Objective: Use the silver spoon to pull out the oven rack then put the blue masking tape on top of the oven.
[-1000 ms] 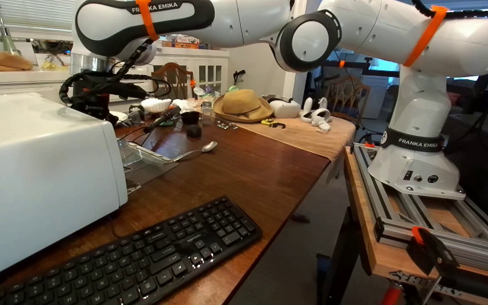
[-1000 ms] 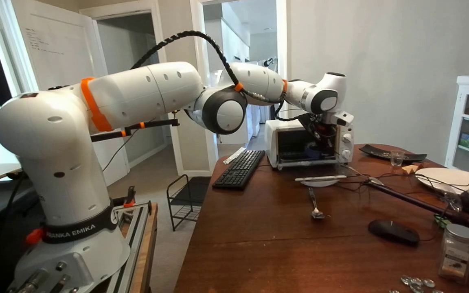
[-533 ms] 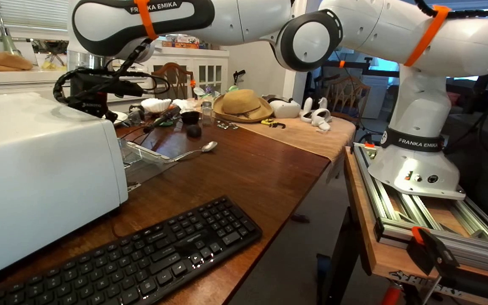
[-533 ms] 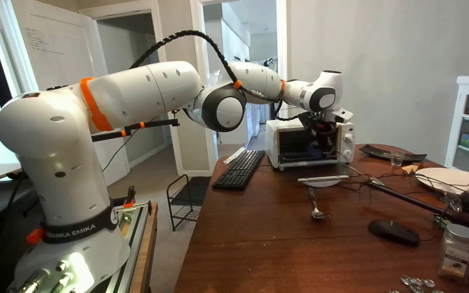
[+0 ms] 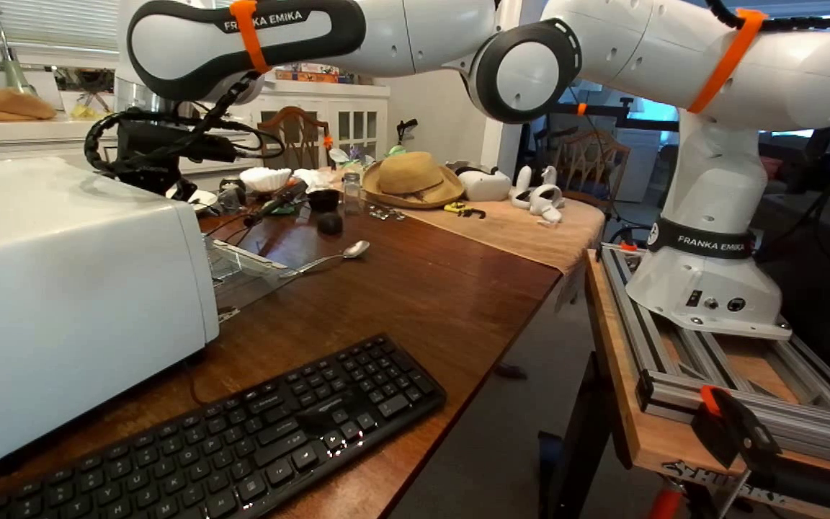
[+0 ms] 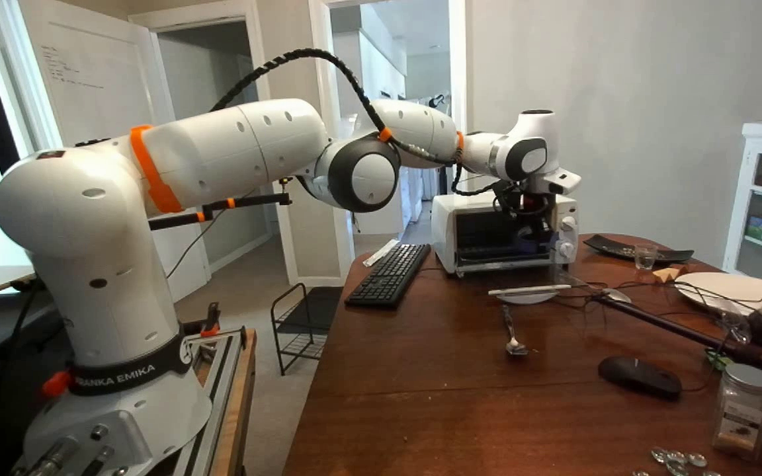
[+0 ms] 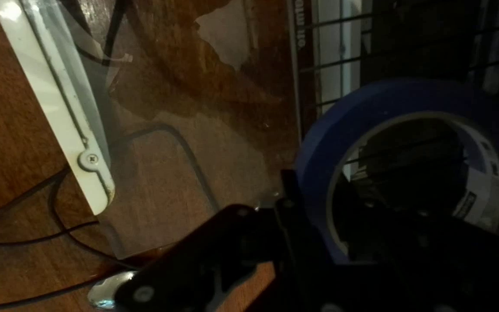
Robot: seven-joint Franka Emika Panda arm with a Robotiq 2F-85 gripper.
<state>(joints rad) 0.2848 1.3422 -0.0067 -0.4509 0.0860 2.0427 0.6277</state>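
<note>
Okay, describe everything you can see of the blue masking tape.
The blue masking tape is a flat ring with a pale, printed, cardboard-like core. The gripper clamps one side of the ring. It is at the open front of the oven; in the wrist view, wires of the oven rack show through its hole, though contact with them is unclear.

The wooden table [image 6: 414, 423] is directly bearing an oven [image 5: 83, 303], keyboard [image 6: 391, 274], silver spoon [image 6: 515, 346], mouse [image 6: 639, 377], lidded jar [image 6: 743, 411], black tray [image 6: 669, 256] and pale plate [image 6: 728, 292].

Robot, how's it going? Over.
Black gripper shut on ring-shaped blue masking tape. Not yet atop boxy white oven. Possible snag: thin metal wire rack below tape.
</note>
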